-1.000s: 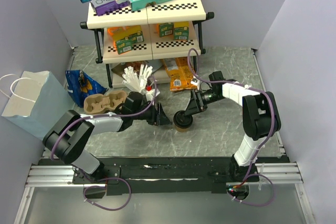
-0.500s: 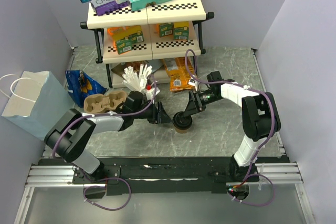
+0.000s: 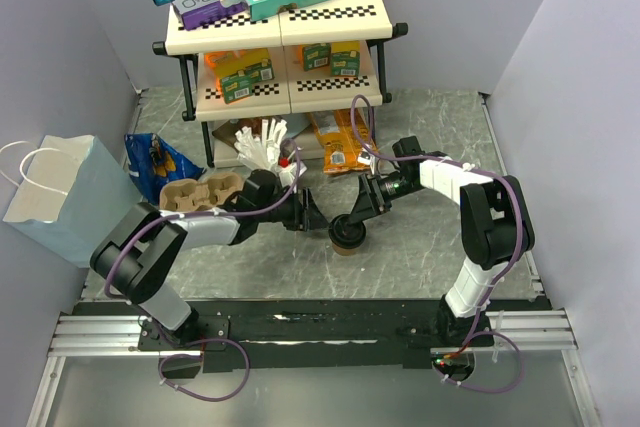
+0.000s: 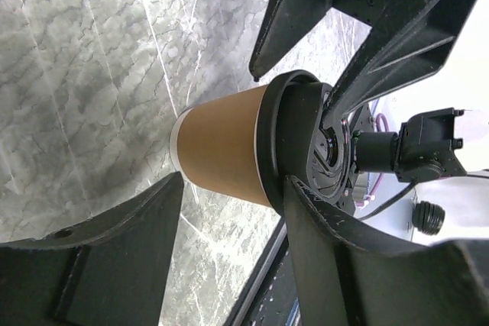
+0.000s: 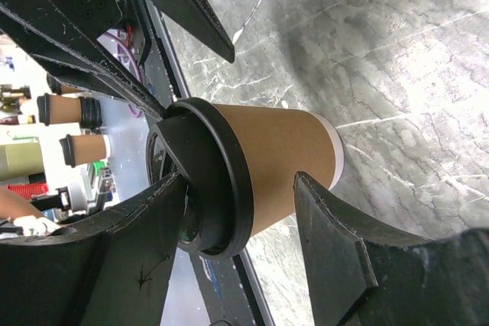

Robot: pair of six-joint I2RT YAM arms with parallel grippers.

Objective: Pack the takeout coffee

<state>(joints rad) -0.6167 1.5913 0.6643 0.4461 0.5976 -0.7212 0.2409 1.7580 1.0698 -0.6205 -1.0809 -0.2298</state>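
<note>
The takeout coffee [image 3: 348,239], a tan paper cup [image 4: 221,150] with a black lid [image 4: 294,139], stands upright on the marbled table between both arms. My left gripper [image 3: 316,217] is just left of it, turned on its side and open. In the left wrist view its fingertips [image 4: 179,181] reach the cup's base and the lid's rim with the cup just beyond them. My right gripper [image 3: 352,215] comes in from the right, also on its side and open. One of its fingers [image 5: 164,204] lies against the lid's top [image 5: 206,181], the other beside the cup wall [image 5: 283,158].
A brown pulp cup carrier [image 3: 195,192] sits left of the cup beside my left arm. A pale blue paper bag [image 3: 60,197] stands at the far left. Behind are a blue snack bag [image 3: 155,162], a cup of white sticks [image 3: 262,147], orange packets [image 3: 340,142] and a shelf rack [image 3: 280,37].
My left gripper has shifted slightly toward the shelf rack, staying beside the cup. The right gripper and the cup have shifted very slightly left.
</note>
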